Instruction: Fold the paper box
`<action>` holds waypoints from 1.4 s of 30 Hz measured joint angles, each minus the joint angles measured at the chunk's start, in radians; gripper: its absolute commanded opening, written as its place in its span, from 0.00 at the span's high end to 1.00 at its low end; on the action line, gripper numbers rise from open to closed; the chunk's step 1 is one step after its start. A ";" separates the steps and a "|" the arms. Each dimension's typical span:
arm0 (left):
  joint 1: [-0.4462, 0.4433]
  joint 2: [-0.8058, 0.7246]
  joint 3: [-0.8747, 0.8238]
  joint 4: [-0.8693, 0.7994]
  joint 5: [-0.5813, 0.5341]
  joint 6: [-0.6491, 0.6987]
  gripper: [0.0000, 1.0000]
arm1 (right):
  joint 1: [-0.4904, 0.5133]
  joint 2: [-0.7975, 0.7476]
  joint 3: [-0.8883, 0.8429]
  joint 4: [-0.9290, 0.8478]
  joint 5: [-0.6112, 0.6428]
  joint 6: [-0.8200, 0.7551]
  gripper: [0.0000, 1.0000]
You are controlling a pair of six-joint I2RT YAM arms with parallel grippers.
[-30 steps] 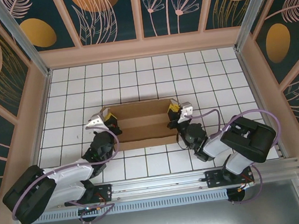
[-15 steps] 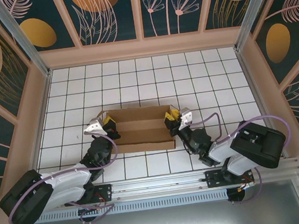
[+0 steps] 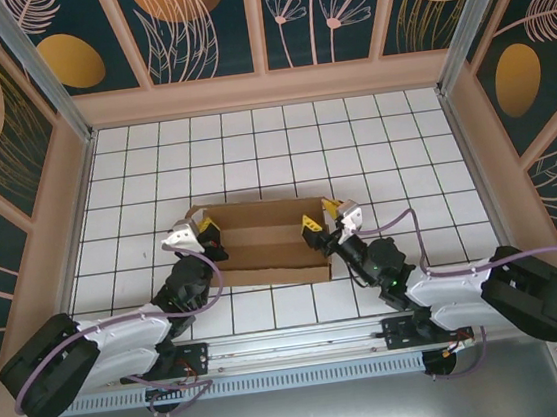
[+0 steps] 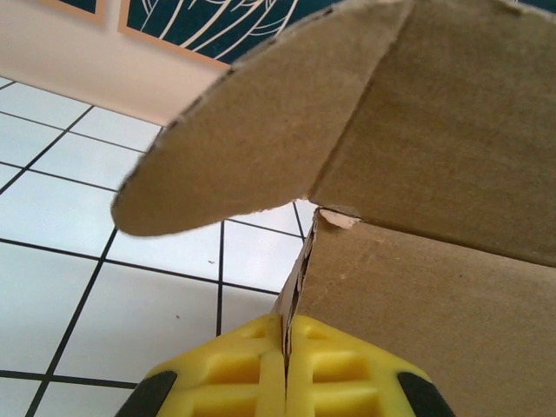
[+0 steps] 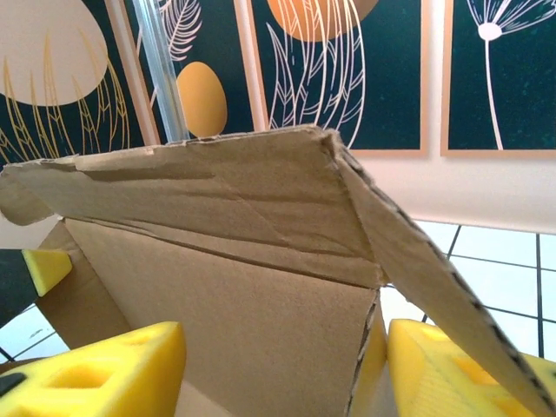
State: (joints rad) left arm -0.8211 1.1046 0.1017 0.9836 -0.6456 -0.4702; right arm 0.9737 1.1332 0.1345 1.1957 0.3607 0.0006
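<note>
The step seems to be raising the end walls of the paper box [image 3: 257,243], which sits half formed and plain brown at the middle of the table [image 3: 251,141]. The left gripper [image 3: 202,239] pinches its left wall; the right gripper [image 3: 321,216] stands spread around the right wall and probably needs a fresh hold next.

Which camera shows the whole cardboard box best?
The top external view: the whole paper box sits on the tiled table between the left gripper and right gripper. The left wrist view gives a rounded flap and a pinched edge close up; the right wrist view, several walls and flaps.
</note>
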 measured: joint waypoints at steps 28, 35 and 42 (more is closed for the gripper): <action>-0.034 0.019 -0.023 0.053 -0.062 0.044 1.00 | 0.062 -0.317 0.029 -0.104 -0.029 -0.207 0.40; -0.034 0.035 -0.019 0.064 -0.060 0.056 1.00 | 0.027 -0.224 0.301 -0.424 -0.059 -0.156 0.75; -0.035 0.069 -0.005 0.080 -0.059 0.059 1.00 | -0.077 -0.013 0.649 -0.803 -0.222 0.005 0.96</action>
State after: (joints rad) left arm -0.8558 1.1732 0.0963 1.0634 -0.7048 -0.4110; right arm 0.8963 1.1198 0.7834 0.3931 0.1383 0.0055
